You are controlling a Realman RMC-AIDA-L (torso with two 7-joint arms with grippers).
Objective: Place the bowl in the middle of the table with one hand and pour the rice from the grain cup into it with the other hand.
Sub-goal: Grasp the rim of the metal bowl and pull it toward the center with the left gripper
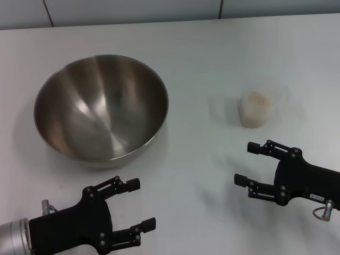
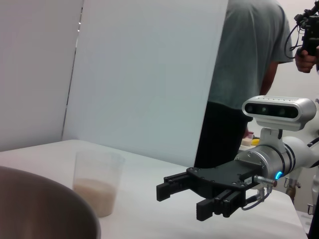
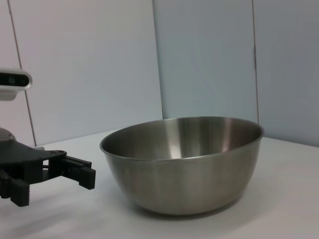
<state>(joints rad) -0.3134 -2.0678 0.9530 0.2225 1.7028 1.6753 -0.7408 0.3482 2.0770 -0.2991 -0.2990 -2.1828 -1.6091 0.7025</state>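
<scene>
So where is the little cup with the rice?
In the head view, the grain cup stands on the table's right side, apart from the bowl, just beyond the open right end effector.

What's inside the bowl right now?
Nothing: the bowl's steel interior shows bare in the head view. The rice is in the cup. Both open grippers, left and right, are apart from them.

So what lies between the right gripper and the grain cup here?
Only bare table: in the head view the right gripper, jaws open, sits short of the grain cup, with nothing between them.
</scene>
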